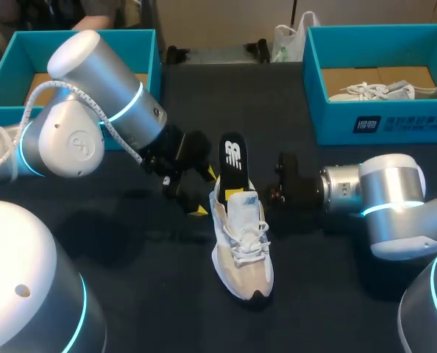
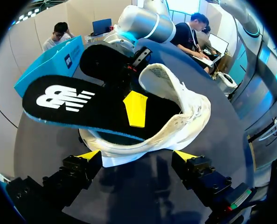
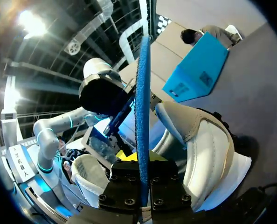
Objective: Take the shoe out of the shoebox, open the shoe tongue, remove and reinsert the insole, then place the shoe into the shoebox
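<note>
A white and beige shoe (image 1: 242, 246) lies on the dark table, toe toward me. Its black insole (image 1: 232, 157) stands half out of the heel opening. My right gripper (image 1: 274, 193) comes in from the right and is shut on the insole; in the right wrist view the insole (image 3: 142, 93) shows edge-on, pinched between the black fingers (image 3: 129, 186). My left gripper (image 1: 206, 193) is open just left of the heel. In the left wrist view the left gripper (image 2: 137, 156) stands apart from the shoe (image 2: 176, 121), with the insole (image 2: 82, 105) ahead of it.
A teal shoebox (image 1: 148, 51) stands at the back left behind my left arm. Another teal shoebox (image 1: 380, 121) at the back right holds a second white shoe (image 1: 388, 92). Bare dark table lies in front of the shoe.
</note>
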Controlling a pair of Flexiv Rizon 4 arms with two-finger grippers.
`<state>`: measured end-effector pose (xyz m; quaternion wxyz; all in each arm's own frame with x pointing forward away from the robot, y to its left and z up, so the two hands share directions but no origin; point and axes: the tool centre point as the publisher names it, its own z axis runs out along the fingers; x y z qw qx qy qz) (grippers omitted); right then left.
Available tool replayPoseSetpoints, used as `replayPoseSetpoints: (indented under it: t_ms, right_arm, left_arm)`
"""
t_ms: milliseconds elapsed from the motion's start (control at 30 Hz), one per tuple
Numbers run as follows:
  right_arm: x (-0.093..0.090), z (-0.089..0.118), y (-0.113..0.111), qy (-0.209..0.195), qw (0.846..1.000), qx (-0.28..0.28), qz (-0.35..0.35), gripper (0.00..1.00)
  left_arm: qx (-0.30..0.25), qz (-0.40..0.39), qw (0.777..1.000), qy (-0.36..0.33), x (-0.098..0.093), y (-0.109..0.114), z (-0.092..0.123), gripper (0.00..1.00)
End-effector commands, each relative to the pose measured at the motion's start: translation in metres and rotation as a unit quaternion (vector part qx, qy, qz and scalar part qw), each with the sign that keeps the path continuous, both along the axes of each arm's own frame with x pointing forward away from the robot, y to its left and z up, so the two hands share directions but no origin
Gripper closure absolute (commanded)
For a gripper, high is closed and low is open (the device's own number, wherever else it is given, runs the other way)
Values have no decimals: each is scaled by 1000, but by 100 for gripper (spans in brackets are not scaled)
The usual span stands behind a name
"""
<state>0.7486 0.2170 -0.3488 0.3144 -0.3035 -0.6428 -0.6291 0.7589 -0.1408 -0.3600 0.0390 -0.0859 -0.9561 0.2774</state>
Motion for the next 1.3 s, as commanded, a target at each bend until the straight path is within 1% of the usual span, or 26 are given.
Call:
replayPoseSetpoints:
  t_ms: [33,133,167,233,400,467,633,767,867,967,1067,1100,1167,1300]
  right_arm:
    - [-4,-3,4,3,1000,-2,5,100]
    - [-4,0,7,-2,1000,-3,9,99]
    - [-4,1,7,-4,1000,-4,10,89]
    - [-3,5,8,-10,1000,-5,11,72]
    - [0,13,10,-22,1000,-12,15,72]
    - [2,16,11,-26,999,-13,17,70]
    - [4,24,14,-39,999,-15,20,71]
    - [7,31,16,-49,998,-18,22,76]
    - [11,36,17,-54,998,-20,22,76]
    - [15,38,16,-56,998,-21,17,79]
    - [19,37,15,-56,998,-17,13,85]
    - [19,37,15,-55,998,-15,11,89]
    - [20,36,14,-52,999,-13,6,100]
    - [19,31,14,-39,999,-18,3,100]
  left_arm:
    - [0,0,1000,0,0,0,0,0]
    - [0,0,1000,0,0,0,0,0]
    - [0,0,1000,0,0,0,0,0]
    - [0,0,1000,0,0,0,0,0]
    - [0,0,1000,0,0,0,0,0]
    - [0,0,1000,0,0,0,0,0]
    - [0,0,1000,0,0,0,0,0]
    - [0,0,1000,0,0,0,0,0]
    - [0,0,1000,0,0,0,0,0]
    - [0,0,1000,0,0,0,0,0]
    - [0,0,1000,0,0,0,0,0]
    - [0,0,1000,0,0,0,0,0]
    - [0,0,1000,0,0,0,0,0]
    - [0,0,1000,0,0,0,0,0]
